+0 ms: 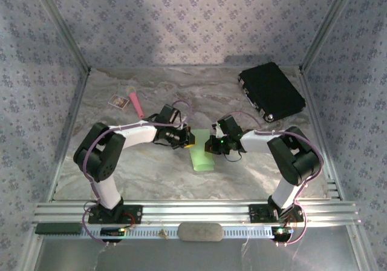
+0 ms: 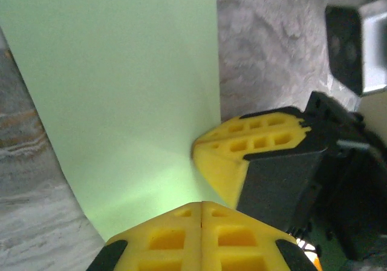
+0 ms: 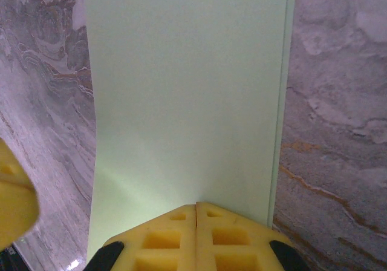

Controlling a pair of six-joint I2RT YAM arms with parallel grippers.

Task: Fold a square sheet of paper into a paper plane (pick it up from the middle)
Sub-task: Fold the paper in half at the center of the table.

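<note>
Yellow fingers (image 2: 163,241) of the left gripper (image 2: 201,216) sit right up at the lens, pressed flat together with nothing between them, above the paper (image 2: 127,89); the right gripper (image 3: 196,216) is shut too, its tips resting on top of the paper, with the lime-green strip running away from it across the marble table (image 3: 338,101); a thin second layer peeks out along the strip's right side, so it looks folded over; from the left wrist you can see one yellow finger of the other gripper touching the paper's edge just beside it; from above, the two grippers meet nose to nose near the middle of the table, and the strip runs from them toward the arm bases; back left there's a pink stick (image 1: 138,104) with a small card (image 1: 119,102) just beside it; a black case (image 1: 270,91) sits back right, well apart from everything.
</note>
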